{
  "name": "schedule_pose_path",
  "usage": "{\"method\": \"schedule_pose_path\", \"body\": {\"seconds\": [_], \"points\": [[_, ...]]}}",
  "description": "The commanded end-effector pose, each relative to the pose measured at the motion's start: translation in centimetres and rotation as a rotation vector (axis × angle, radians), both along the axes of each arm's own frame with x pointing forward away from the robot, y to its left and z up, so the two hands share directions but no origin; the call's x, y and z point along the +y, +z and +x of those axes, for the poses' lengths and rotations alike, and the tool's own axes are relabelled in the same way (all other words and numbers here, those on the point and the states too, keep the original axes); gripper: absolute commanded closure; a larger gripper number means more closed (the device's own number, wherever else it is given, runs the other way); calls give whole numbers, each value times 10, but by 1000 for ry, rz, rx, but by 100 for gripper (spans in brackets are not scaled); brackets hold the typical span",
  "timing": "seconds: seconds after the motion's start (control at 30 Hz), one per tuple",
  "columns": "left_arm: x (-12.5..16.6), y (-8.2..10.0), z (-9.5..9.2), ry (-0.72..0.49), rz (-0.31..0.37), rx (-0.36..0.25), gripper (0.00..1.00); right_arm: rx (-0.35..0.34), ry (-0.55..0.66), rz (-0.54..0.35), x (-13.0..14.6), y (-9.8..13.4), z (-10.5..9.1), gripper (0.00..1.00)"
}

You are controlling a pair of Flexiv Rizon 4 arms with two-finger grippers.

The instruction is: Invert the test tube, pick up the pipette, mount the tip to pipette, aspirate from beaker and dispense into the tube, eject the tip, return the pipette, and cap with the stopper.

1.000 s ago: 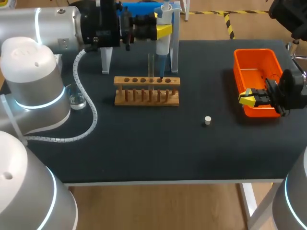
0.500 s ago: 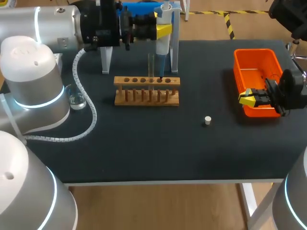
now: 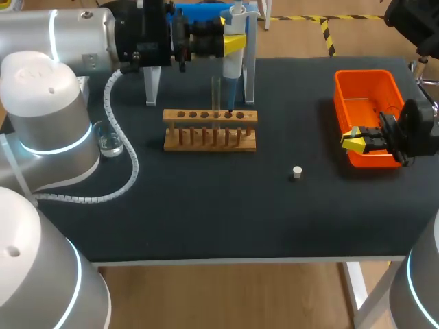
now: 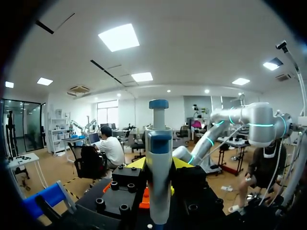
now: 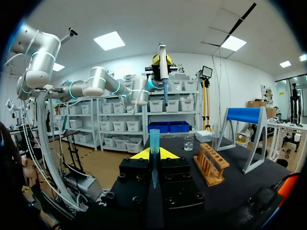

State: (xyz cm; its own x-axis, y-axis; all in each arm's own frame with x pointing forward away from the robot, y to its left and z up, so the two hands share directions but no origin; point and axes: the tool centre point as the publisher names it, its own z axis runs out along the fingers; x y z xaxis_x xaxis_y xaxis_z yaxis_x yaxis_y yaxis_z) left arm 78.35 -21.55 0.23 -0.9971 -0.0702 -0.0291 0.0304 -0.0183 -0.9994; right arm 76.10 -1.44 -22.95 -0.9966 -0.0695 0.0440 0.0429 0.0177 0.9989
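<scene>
My left gripper (image 3: 230,43) is shut on the white pipette (image 3: 233,60), holding it upright above the wooden rack (image 3: 210,130). The pipette's thin blue lower end (image 3: 230,101) points down at a rack hole, just beside the clear test tube (image 3: 215,94) standing in the rack. In the left wrist view the pipette (image 4: 158,167) stands between the yellow fingers of my left gripper (image 4: 159,165). My right gripper (image 3: 354,140) sits by the orange bin (image 3: 343,92), shut on a blue pipette tip (image 5: 154,139). The white stopper (image 3: 297,172) lies on the mat. The beaker (image 3: 110,144) stands at the left.
The blue pipette stand (image 3: 203,10) straddles the back of the table behind the rack, with white legs (image 3: 151,86). A corrugated cable (image 3: 123,161) from my left arm loops over the mat beside the beaker.
</scene>
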Motion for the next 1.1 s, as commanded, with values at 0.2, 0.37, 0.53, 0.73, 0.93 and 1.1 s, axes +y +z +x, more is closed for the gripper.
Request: {"method": "schedule_pose_path", "body": {"seconds": [0.2,0.37,0.53,0.73,0.93,1.1], "points": [[0,-1,0,1,-5,-2,100,-1,1,0,-1,0,0,100],[0,-1,0,1,-5,-2,100,-1,3,-5,4,0,0,100],[0,-1,0,1,-5,-2,100,0,16,-13,23,-1,0,100],[0,-1,0,1,-5,-2,100,6,21,-14,44,-1,1,100],[0,-1,0,1,-5,-2,100,1,26,-15,67,2,4,100],[0,-1,0,1,-5,-2,100,-11,35,-7,87,5,6,100]]}}
